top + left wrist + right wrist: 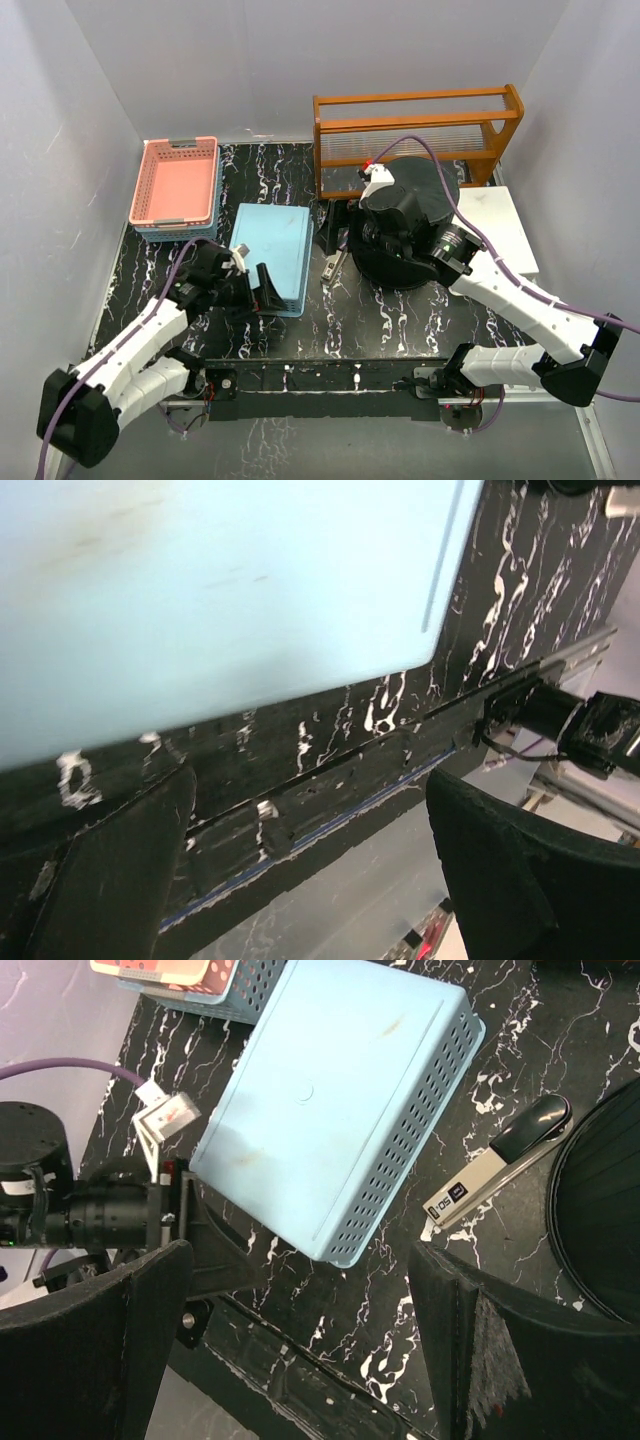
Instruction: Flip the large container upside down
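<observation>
L hand [310, 810], R hand [300, 1260] wide open, empty. Blue basket [272, 250], stapler [500, 1165] left of large container [430, 190]; rack [415, 130] behind.

Lab test cell w/ white walls [60, 120], marbled tabletop [400, 320]

Overhead camera: above and behind my arms, facing down over the whole table [400, 320]. My left wrist: close, skimming the blue basket [220, 590]. My right wrist: higher, same basket shared.

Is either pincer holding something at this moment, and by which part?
Nothing is held: the left pincer and the right pincer both stand open and empty. The black bucket is in neither.
</observation>
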{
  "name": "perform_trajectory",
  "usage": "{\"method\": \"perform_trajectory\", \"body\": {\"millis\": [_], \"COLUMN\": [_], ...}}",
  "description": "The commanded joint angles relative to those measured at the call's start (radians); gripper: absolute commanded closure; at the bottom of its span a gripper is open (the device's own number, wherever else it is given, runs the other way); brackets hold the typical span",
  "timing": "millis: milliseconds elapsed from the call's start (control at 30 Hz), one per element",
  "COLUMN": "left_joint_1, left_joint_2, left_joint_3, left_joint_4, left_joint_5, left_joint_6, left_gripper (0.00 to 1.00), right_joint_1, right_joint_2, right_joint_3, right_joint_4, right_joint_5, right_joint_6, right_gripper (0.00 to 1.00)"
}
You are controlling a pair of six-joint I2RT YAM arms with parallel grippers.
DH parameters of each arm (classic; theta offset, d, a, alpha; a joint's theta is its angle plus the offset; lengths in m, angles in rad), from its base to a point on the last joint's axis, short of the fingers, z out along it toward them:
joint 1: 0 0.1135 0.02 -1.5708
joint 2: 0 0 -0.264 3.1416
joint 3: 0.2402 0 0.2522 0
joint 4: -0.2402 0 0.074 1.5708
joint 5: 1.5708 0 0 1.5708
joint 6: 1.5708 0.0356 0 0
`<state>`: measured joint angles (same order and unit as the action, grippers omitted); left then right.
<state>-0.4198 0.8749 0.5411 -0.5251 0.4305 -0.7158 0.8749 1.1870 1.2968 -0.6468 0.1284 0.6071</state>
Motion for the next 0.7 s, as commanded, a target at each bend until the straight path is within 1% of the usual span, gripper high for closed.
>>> {"method": "perform_trajectory", "body": {"millis": [0,100,300,433,533,667], "left_joint_1": [-0.123,-0.163,-0.165,-0.158,-0.122,-0.038], "left_joint_2": [0.088,0.153,0.25,0.358,0.472,0.589], "left_joint_3": [0.012,0.026,0.03,0.105,0.187,0.241], "left_joint_4": [0.197,0.247,0.334,0.338,0.362,0.455], "left_joint_5": [-0.022,-0.056,-0.107,-0.161,-0.165,-0.113], "left_joint_6": [-0.067,-0.077,-0.057,0.004,0.041,0.028], "left_gripper": [0.02,0.01,0.02,0.01,0.01,0.01], "right_joint_1": [-0.001,-0.002,-0.001,-0.001,-0.001,-0.002], "right_joint_2": [-0.035,-0.05,-0.081,-0.098,-0.112,-0.135], "right_joint_3": [-0.007,-0.013,-0.024,-0.027,-0.029,-0.025], "right_joint_4": [0.033,0.023,0.003,-0.01,-0.017,-0.041], "right_joint_5": [0.013,0.025,0.048,0.056,0.06,0.072], "right_joint_6": [0.0,0.005,0.009,0.011,0.014,0.025], "right_gripper": [0.12,0.12,0.12,0.12,0.12,0.12]}}
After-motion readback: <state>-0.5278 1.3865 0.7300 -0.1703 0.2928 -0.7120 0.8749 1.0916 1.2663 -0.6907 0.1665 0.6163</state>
